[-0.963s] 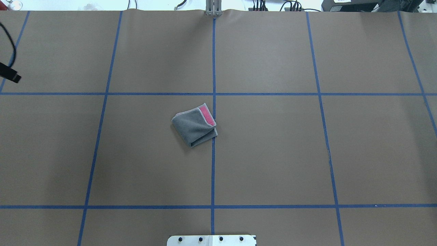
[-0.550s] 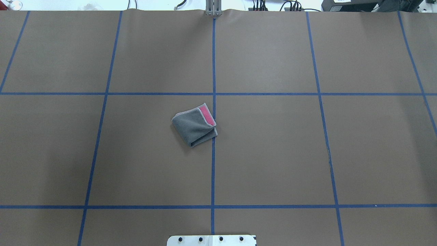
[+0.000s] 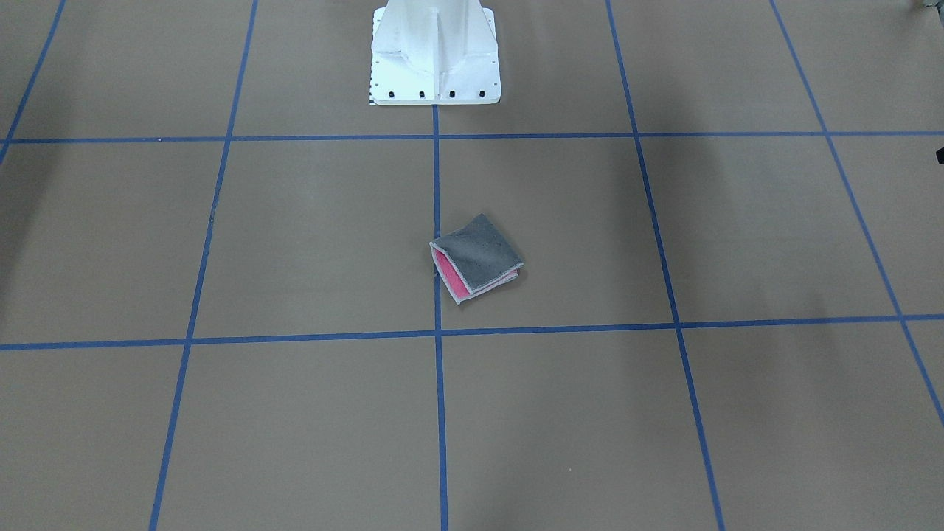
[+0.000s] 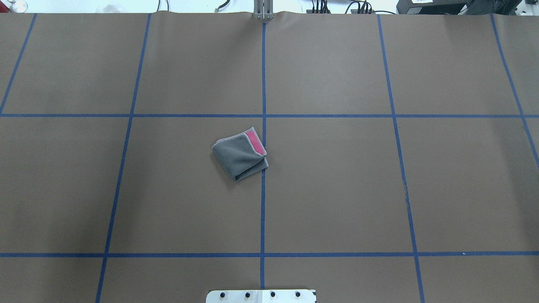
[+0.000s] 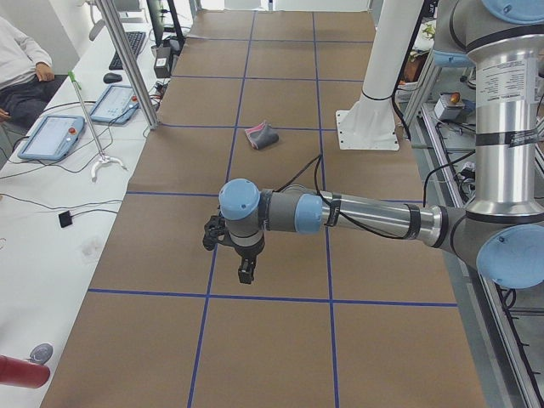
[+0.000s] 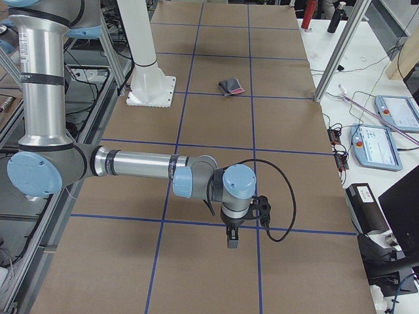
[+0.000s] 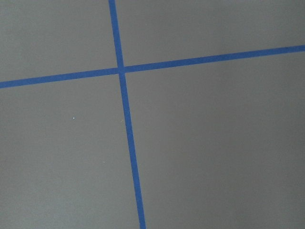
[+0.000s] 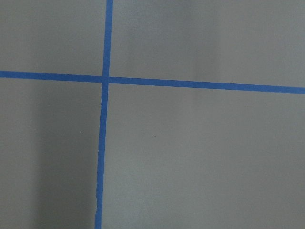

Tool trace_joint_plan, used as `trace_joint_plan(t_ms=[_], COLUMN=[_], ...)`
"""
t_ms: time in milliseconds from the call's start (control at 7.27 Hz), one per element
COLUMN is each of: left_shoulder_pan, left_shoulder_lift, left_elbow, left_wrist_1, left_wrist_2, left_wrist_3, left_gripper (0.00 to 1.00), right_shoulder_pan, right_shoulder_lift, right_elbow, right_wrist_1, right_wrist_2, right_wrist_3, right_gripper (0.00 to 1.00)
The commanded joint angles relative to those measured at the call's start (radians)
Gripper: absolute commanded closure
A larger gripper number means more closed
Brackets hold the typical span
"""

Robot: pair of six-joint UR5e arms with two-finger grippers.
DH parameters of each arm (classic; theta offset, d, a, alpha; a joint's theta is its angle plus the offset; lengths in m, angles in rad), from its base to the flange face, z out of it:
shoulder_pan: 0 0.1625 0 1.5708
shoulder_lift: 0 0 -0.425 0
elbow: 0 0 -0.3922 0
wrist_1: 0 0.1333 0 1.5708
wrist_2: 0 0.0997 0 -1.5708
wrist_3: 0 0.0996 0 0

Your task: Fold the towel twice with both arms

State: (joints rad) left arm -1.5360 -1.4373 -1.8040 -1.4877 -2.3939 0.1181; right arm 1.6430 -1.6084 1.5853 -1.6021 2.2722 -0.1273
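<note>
The towel (image 4: 240, 158) lies folded into a small square near the table's middle, against the centre tape line. Its grey face is up and a pink strip shows along one edge. It also shows in the front view (image 3: 478, 254), the left side view (image 5: 262, 135) and the right side view (image 6: 230, 86). My left gripper (image 5: 246, 272) hangs over the table far from the towel, seen only in the left side view. My right gripper (image 6: 232, 239) hangs far on the other side, seen only in the right side view. I cannot tell whether either is open. Both wrist views show only table and tape.
The white pedestal base (image 3: 435, 51) stands at the robot's side of the table. Blue tape lines cross the brown surface. Metal posts (image 5: 127, 59) and a desk with tablets (image 5: 51, 136) border the far edge, where a person (image 5: 17, 68) sits.
A black part of the left arm at the overhead view's left edge has moved out of that view. The towel has not moved.
</note>
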Motion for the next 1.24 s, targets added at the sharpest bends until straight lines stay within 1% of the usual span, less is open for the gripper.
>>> trace_joint_plan(t_ms=[0, 275, 413, 550, 825, 1100], left_shoulder_pan=[-0.071, -0.069, -0.069, -0.067, -0.067, -0.067], left_shoulder_lift=[0.093, 0.087, 0.087, 0.080, 0.080, 0.084], left_elbow=[-0.015, -0.005, 0.000, 0.027, 0.020, 0.028], left_wrist_1=[-0.064, -0.068, -0.066, -0.074, -0.074, -0.083], left_wrist_2=[-0.010, -0.001, -0.002, -0.008, -0.007, -0.001], left_wrist_3=[0.049, -0.042, -0.044, -0.043, -0.035, -0.034], left_gripper=[0.00, 0.00, 0.00, 0.00, 0.00, 0.00], right_shoulder_pan=[0.000, 0.000, 0.000, 0.000, 0.000, 0.000], right_shoulder_lift=[-0.002, -0.004, -0.004, -0.002, -0.005, -0.053], right_elbow=[-0.004, -0.005, -0.007, -0.001, -0.004, 0.004], right_wrist_1=[0.002, 0.001, -0.001, -0.001, -0.001, 0.004], right_wrist_2=[0.003, 0.007, 0.013, 0.019, 0.113, 0.101], right_wrist_3=[0.000, 0.003, 0.006, 0.008, 0.011, -0.002], right_gripper=[0.00, 0.00, 0.00, 0.00, 0.00, 0.00])
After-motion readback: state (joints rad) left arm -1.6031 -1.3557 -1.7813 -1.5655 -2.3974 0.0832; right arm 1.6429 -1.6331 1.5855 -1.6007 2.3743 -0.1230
